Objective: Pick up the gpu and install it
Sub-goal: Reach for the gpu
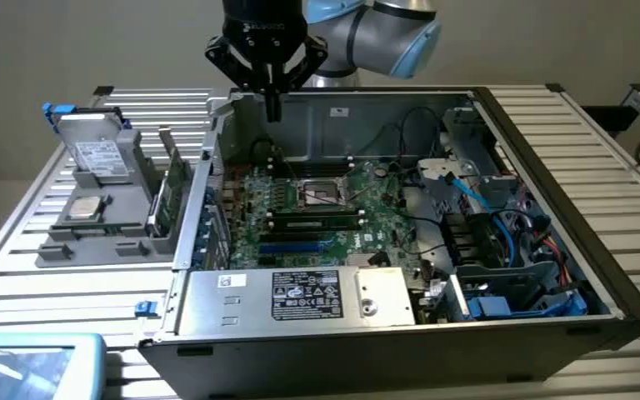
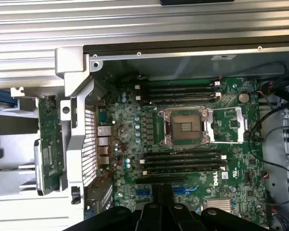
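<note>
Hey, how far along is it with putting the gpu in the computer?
Nothing looks done yet: the gpu stands in the grey rack beside the open case, and the blue slots are bare. The gripper, shut and empty, hangs over the case's motherboard. Left: pickup and install.

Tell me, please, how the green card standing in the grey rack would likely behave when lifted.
The card is a thin flat board, so probably stiff and light. It stands on edge in the grey rack, so a sideways push might tip it. Its exposed parts look fragile.
</note>
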